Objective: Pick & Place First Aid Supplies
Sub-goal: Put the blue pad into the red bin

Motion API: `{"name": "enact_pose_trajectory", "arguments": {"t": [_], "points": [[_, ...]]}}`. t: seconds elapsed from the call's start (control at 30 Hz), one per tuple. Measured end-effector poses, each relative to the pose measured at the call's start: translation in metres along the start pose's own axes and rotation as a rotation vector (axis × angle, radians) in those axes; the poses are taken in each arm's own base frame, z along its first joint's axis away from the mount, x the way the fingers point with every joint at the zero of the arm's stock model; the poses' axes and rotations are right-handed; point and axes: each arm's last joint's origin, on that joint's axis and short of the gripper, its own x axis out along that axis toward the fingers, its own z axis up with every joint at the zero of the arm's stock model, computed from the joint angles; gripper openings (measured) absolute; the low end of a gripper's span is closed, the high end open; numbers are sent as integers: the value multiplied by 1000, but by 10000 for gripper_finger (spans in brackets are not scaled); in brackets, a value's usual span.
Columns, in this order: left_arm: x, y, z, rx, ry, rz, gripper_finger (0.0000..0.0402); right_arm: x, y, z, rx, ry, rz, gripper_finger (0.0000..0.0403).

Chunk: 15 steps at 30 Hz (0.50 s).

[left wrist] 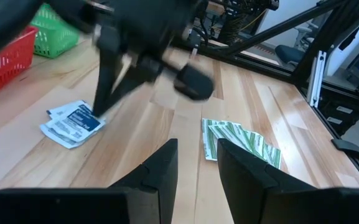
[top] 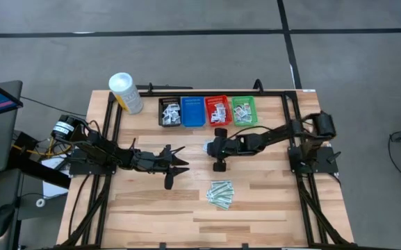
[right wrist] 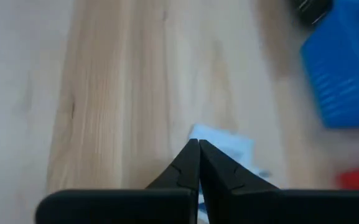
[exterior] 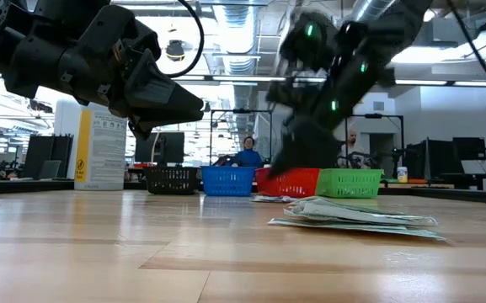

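From above, we see the right hand (top: 211, 147) stretched toward the counter's (top: 144, 208) middle, just in front of the blue basket (top: 192, 112) and above a small white-and-blue packet (top: 208, 146), while the left hand (top: 176, 161) hovers near it and the pale-green strips (top: 221, 194) lie well apart toward the front; more packets already sit in the black basket (top: 169, 112), the red basket (top: 218, 110) and the green basket (top: 244, 110). At counter height, the white tub (exterior: 99, 150) shows a yellow band and a block of print too small to read. Past the left hand's parted fingers (left wrist: 160, 171), the packet stack (left wrist: 72, 123) carries a dark blue label whose words we cannot make out. The right wrist shows its fingers (right wrist: 191, 163) pressed together over the packet's edge; they do not pinch it. To do this well, we judge the tips should slide under one packet only and lift it flat.
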Motion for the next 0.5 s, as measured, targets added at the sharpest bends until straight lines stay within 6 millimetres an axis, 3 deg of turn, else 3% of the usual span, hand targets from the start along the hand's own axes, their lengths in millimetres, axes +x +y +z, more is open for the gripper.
{"name": "enact_pose_trajectory", "arguments": {"t": [0.27,0.5], "points": [[0,0,0,1,1,2,112,-41,14,21,-56,-111,-96,0],[0,0,0,1,0,2,112,-45,17,21,-71,-96,-109,1]]}}
